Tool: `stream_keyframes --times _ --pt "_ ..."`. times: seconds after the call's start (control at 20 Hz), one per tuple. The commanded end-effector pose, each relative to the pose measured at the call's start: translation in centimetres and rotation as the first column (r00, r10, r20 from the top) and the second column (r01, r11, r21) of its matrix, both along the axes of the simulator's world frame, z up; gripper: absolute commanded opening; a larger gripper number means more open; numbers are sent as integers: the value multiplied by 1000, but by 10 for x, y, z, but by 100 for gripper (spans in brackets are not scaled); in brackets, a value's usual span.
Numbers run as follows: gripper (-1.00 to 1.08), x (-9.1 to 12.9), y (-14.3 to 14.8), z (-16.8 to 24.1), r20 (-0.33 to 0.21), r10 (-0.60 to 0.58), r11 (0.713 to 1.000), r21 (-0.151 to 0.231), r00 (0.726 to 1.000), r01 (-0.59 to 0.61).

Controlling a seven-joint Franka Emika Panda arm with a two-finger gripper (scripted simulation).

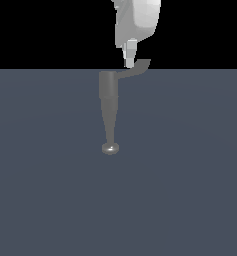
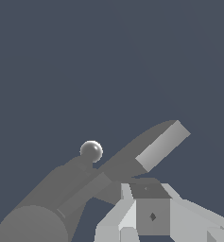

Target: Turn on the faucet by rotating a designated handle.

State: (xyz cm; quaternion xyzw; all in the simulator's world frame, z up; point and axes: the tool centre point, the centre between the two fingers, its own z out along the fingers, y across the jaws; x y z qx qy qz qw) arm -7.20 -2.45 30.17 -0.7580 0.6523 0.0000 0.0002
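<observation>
**Gripper at the faucet handle's paddle tip**

In the exterior view, the faucet (image 1: 108,107) shows as a grey tapered column over a flat slate-blue worktop (image 1: 190,175). Its wide end lies near the line where the worktop meets the black background, and it narrows toward a small shiny rounded knob (image 1: 110,148) nearer the camera. From the wide end the handle (image 1: 135,71) branches toward the exterior view's right, a thin curved lever that rises to a flattened paddle tip. The white robot arm comes in from the top edge, and its gripper (image 1: 130,62) hangs right at the handle, its tip touching or just beside the paddle end on the side toward the column. Only one pale finger (image 1: 131,50) is distinct here, so the spread of the jaws cannot be read from this view.

In the wrist view, the faucet (image 2: 42,208) fills the near corner as a thick grey cylinder running away to the shiny knob (image 2: 91,151). The handle (image 2: 153,146) sweeps out from it, its lighter flat paddle face turned to the camera. The gripper (image 2: 151,208) sits just behind the paddle, close against it; a dark square pad is visible between white finger parts. Whether the jaws are spread or pressed together, I cannot tell.
</observation>
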Motion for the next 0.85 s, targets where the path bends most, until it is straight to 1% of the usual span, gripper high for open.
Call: stream_keyframes --times 0.0,0.75,0.8 --pt "-100 9 -13 -1 3 -13 1000 0 1000 13" --pt "-100 48 -54 -2 0 -32 999 0 999 32" --pt "-100 48 -54 -2 0 -32 999 0 999 32"
